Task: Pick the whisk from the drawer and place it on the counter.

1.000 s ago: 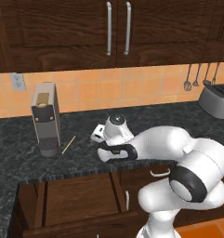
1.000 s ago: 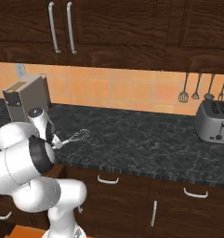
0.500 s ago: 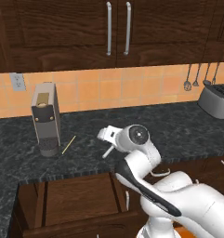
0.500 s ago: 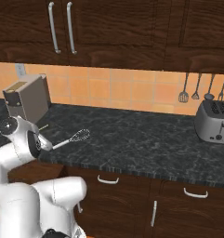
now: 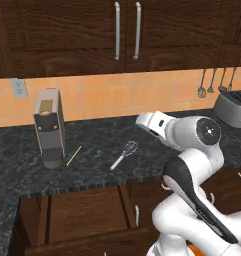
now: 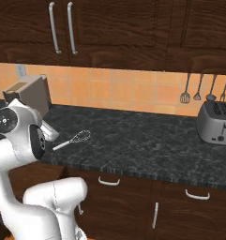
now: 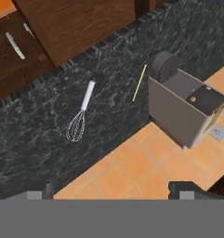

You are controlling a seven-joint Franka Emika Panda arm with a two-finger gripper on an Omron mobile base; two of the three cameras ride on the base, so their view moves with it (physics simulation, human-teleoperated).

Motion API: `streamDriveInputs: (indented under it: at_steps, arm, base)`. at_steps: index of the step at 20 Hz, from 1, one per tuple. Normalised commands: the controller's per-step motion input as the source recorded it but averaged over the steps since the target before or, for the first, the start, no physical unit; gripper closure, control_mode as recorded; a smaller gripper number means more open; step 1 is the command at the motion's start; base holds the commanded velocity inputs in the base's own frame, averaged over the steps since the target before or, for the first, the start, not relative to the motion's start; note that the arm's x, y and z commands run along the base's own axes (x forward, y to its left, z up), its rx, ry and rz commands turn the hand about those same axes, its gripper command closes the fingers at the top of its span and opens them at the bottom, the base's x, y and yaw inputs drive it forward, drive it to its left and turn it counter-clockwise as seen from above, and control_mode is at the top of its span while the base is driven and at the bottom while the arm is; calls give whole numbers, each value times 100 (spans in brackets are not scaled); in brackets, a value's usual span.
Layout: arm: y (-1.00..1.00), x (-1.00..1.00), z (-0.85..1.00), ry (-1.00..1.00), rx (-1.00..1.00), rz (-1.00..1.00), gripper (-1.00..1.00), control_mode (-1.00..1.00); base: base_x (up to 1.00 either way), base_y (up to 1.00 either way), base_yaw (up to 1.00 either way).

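My jaws are lifted well above the counter (image 5: 92,172), and only the two dark tips show at the bottom edge of the hand view, far apart with nothing between them, so I read them as wide and empty. The whisk (image 7: 81,114) lies flat on the counter below and ahead of me, free of my tips, its white handle pointing toward the counter's front edge and its wire loops toward the tiled wall (image 5: 117,95). Beside it, further from me, lies a thin yellow stick (image 7: 140,82), and past that stands the coffee machine (image 7: 185,109). The drawer (image 5: 84,217) stands open under the counter edge, its plain wood bottom showing. I can read no writing or brand anywhere.
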Motion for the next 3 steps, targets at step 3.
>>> streamDriveInputs:
  at_steps: [3]
  arm:
    - [3,2,0,2,-7,0,-100,-100]
  base:
    - [0,0,0]
